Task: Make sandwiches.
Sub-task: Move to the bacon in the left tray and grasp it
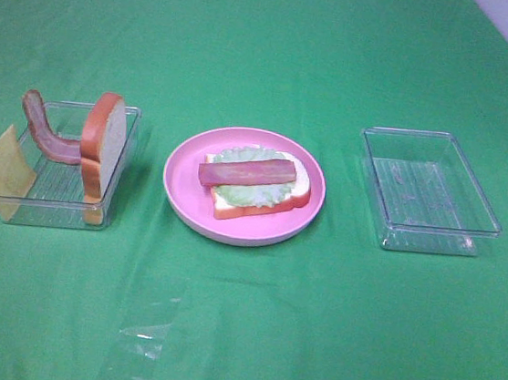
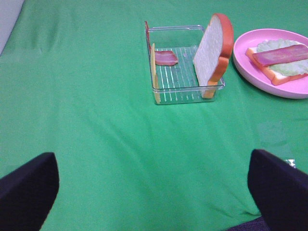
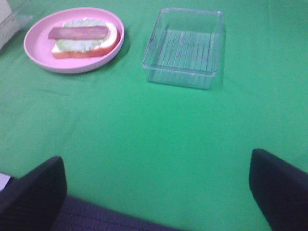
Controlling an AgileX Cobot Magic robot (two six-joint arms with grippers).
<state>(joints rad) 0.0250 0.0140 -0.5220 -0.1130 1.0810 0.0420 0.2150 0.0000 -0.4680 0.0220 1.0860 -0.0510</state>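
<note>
On the pink plate (image 1: 180, 191) lies a half-built sandwich (image 1: 255, 183): a bread slice, pale lettuce and one bacon strip on top. The left clear tray (image 1: 58, 218) holds a second bread slice (image 1: 103, 141) standing on edge, a curved bacon strip (image 1: 45, 130) and a yellow cheese square (image 1: 4, 171) leaning on its outer wall. Neither arm shows in the high view. My left gripper (image 2: 154, 192) hovers open over bare cloth, short of that tray (image 2: 185, 82). My right gripper (image 3: 156, 192) is open too, well back from the plate (image 3: 43, 60) and sandwich (image 3: 82, 38).
An empty clear tray (image 1: 429, 187) stands on the right of the plate, also seen in the right wrist view (image 3: 185, 45). Green cloth covers the whole table. A faint crumpled clear film (image 1: 141, 338) lies on the cloth near the front.
</note>
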